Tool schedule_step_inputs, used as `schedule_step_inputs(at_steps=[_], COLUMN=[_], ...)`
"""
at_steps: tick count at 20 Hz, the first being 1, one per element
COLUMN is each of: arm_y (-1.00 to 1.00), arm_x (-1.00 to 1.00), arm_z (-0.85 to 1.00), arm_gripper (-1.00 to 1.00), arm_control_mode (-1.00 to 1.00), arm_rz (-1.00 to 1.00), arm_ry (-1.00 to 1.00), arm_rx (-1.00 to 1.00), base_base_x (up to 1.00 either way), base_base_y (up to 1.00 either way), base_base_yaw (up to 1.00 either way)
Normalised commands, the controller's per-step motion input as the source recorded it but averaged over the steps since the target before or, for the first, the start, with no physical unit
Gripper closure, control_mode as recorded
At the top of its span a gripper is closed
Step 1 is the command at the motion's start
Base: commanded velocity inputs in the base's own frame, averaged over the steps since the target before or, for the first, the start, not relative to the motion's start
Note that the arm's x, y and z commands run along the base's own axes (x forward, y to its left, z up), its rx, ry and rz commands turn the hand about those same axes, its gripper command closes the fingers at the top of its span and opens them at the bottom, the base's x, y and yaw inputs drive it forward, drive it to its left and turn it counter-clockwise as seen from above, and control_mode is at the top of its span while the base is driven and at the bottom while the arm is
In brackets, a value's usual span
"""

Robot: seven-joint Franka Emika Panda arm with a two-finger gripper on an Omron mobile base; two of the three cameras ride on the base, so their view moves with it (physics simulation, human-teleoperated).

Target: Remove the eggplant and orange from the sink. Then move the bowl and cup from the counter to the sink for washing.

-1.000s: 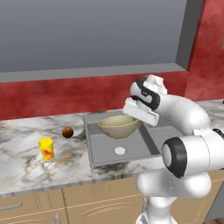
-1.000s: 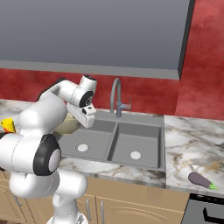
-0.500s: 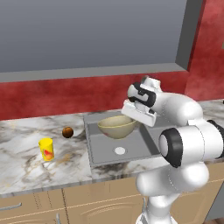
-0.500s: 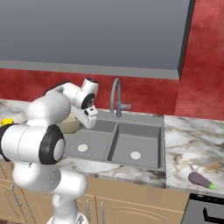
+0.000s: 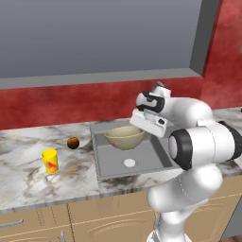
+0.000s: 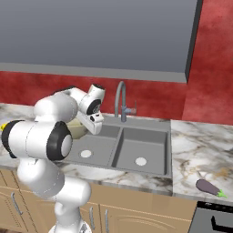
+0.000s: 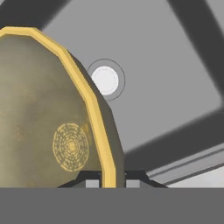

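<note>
Holding the bowl point(image 5: 125, 137) by its rim, my end effector point(image 7: 108, 181) clamped, above the sink's point(image 5: 109, 163) left basin.

One bowl point(image 5: 125, 137) sits mid-frame, one orange point(image 5: 73, 142) and one cup point(image 5: 50, 160) at left of the left base view. One eggplant point(image 6: 210, 187) lies at lower right, by one two-basin sink point(image 6: 150, 164) with one tap point(image 6: 121, 100).
</note>
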Motion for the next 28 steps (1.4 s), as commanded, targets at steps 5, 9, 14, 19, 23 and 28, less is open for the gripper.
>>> schedule_step_inputs(at_steps=[5,9,14,19,23,28], arm_y=[0.00,0.00,0.00,0.05,0.06,0.04], arm_x=[0.19,0.19,0.17,0.10,0.09,0.10], arm_z=[-0.17,-0.19,-0.19,-0.23,-0.24,-0.23], arm_gripper=[1.00,1.00,1.00,1.00,1.00,1.00], arm_control_mode=[-1.00,-1.00,-1.00,-1.00,-1.00,-1.00], arm_rz=[0.01,0.01,0.01,0.00,0.00,0.00], arm_ry=[0.00,0.00,0.00,0.00,0.00,0.00], arm_rx=[0.02,0.00,0.00,0.00,0.00,0.00], base_base_x=[0.00,0.00,0.00,0.00,0.00,0.00], base_base_y=[0.00,0.00,0.00,0.00,0.00,0.00], base_base_yaw=[0.00,0.00,0.00,0.00,0.00,0.00])
